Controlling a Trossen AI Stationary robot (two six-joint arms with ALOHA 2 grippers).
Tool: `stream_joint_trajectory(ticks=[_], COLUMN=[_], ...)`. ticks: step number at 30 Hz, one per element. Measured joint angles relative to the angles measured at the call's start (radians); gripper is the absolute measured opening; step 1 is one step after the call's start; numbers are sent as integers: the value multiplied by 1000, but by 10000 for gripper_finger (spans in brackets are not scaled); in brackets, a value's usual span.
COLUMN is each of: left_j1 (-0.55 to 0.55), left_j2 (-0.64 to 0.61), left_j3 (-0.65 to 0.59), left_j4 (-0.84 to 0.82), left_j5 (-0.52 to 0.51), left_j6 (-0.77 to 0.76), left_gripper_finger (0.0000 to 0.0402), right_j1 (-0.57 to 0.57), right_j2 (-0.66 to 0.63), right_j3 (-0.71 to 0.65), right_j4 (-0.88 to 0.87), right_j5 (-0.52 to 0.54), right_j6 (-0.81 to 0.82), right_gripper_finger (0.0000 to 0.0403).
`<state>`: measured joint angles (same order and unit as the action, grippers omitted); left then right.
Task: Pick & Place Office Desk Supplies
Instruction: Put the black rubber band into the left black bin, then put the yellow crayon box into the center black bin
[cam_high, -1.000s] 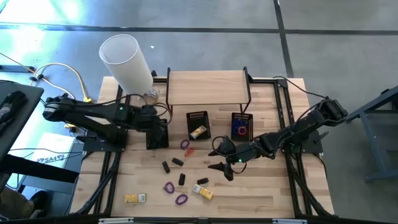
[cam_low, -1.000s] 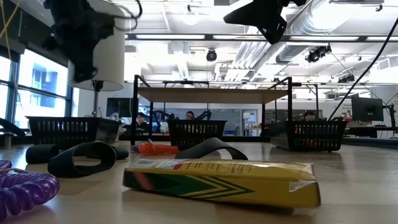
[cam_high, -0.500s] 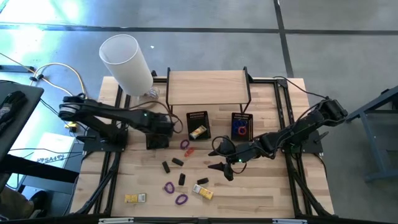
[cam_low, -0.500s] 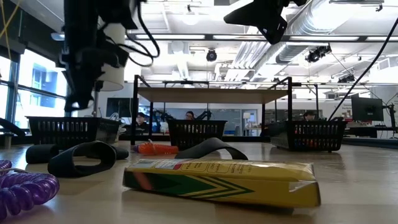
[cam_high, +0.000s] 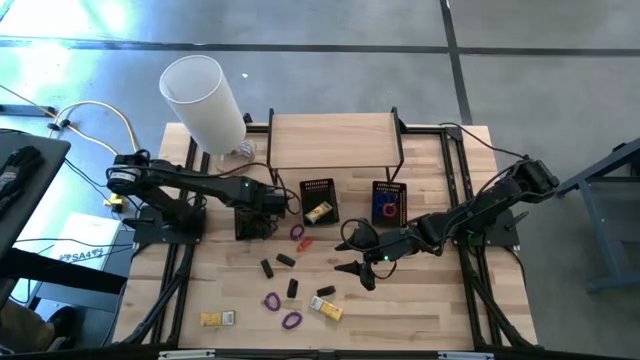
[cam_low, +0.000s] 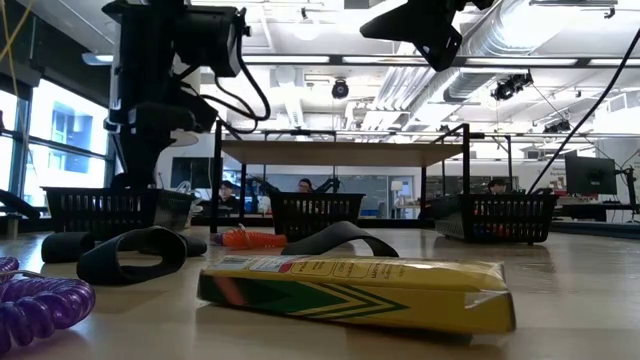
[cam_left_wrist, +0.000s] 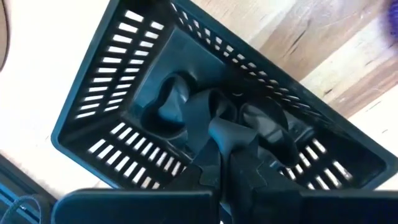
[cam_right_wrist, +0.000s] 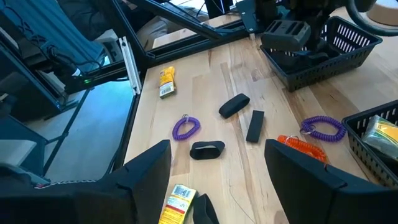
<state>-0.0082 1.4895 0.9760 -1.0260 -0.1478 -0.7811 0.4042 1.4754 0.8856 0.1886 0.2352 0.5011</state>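
Left end effector (cam_high: 268, 203) pressed together, hovering over the left black basket (cam_left_wrist: 93, 106) at about 10 o'clock of desk centre; black clips (cam_left_wrist: 186, 112) already lie inside, and it still holds one more. Right end effector (cam_high: 356, 258) spread, empty, above the loose pile at centre. Next, probably: left opens and lets go of the black clip in the left basket. Wooden desk (cam_high: 420, 320); yellow box (cam_low: 350, 290) up front; office room with ceiling ducts behind.

Black basket (cam_left_wrist: 118, 87) under closed claw (cam_left_wrist: 231, 146)
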Motion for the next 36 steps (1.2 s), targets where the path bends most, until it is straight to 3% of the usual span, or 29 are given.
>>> stream_joint_trajectory(ticks=[8, 18, 24, 36], left_j1=[-1, -1, -1, -10], left_j2=[0, 0, 0, -140], left_j3=[0, 0, 0, 23], left_j4=[6, 11, 10, -3], left_j5=[-1, -14, -10, 227], left_j6=[2, -2, -2, 18], left_gripper_finger=[6, 82, 98, 99], right_j1=[0, 0, 0, 0], right_j2=[0, 0, 0, 0], right_j3=[0, 0, 0, 0], right_j4=[-1, -5, -5, -5], right_j5=[-2, -2, -2, -3], right_j6=[-1, -2, -3, -3], right_gripper_finger=[248, 248, 248, 248])
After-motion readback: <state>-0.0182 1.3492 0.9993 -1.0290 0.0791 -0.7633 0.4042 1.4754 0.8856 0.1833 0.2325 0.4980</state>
